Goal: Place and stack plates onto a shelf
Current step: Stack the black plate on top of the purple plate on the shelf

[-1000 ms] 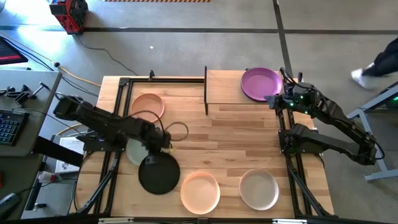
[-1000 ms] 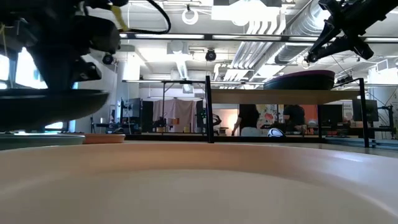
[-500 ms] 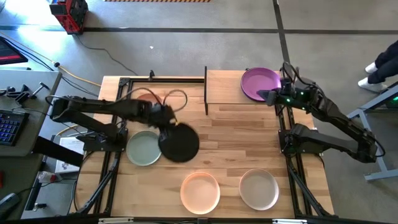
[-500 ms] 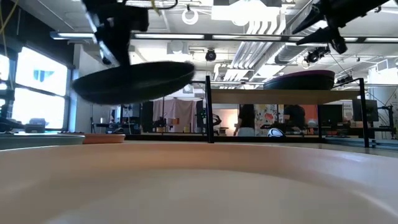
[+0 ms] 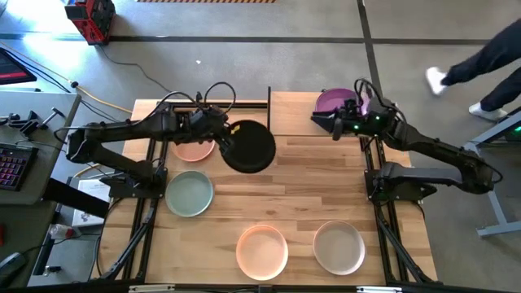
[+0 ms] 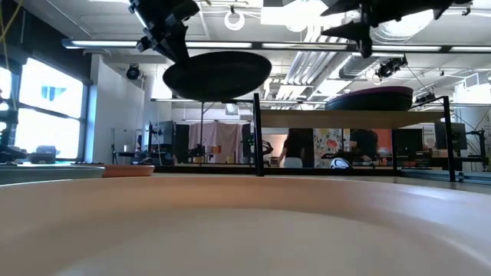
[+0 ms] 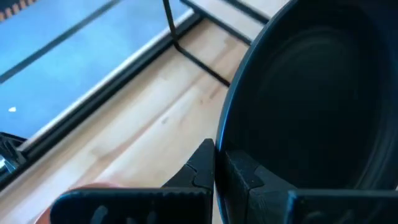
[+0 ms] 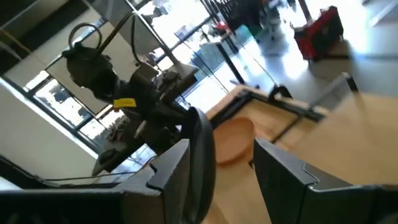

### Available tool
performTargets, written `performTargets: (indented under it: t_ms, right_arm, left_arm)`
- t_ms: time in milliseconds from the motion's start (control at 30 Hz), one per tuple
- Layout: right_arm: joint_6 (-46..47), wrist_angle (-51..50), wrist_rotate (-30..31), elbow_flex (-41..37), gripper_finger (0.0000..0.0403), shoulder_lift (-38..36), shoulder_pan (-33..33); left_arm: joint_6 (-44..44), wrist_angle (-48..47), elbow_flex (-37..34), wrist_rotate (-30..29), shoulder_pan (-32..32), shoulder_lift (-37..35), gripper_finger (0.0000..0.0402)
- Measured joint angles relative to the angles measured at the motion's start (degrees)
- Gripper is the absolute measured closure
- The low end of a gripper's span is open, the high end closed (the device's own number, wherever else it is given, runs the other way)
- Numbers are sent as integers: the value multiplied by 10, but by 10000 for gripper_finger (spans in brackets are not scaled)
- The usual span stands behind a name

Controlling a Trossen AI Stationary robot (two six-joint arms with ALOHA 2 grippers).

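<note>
My left gripper (image 5: 223, 137) is shut on a black plate (image 5: 251, 147), held high above the table, left of the shelf (image 5: 297, 120); in the low view the black plate (image 6: 217, 76) hangs in the air about level with the shelf board (image 6: 345, 118). A purple plate (image 5: 335, 101) rests flat on the shelf. My right gripper (image 5: 319, 121) is open and hovers over the shelf just left of the purple plate, touching nothing. On the table lie a peach plate (image 5: 194, 149), a sage green plate (image 5: 189, 194), a second peach plate (image 5: 262, 249) and a beige plate (image 5: 339, 247). My left gripper pinches the black plate's rim (image 7: 222, 134) on the plate's left side, one finger (image 7: 202, 167) outside the rim and one (image 7: 244, 175) inside the bowl. The fingers come slanting down from the table's left. The plate is lifted clear and juts out past the fingers, nearly flat.
The shelf's thin black post (image 5: 269, 118) stands right beside the black plate's far-right edge. The shelf board left of the purple plate is bare wood. A person walks on the floor beyond the table's right far corner (image 5: 480, 61). The table's middle (image 5: 317, 183) is bare.
My left gripper has carried the black plate up from over the green plate, toward the far edge and rightward to the shelf; the green plate now shows whole. My right gripper has moved leftward over the purple plate to its left side.
</note>
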Motion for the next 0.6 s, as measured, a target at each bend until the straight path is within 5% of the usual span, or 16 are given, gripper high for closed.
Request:
performTargets:
  t_ms: [300,600]
  right_arm:
    - [-79,39,66,18,243,78,64]
    - [-165,-153,169,189,243,196,93]
  left_arm:
    - [-16,46,0,-46,3,0,400]
    - [-1,46,0,-98,3,0,398]
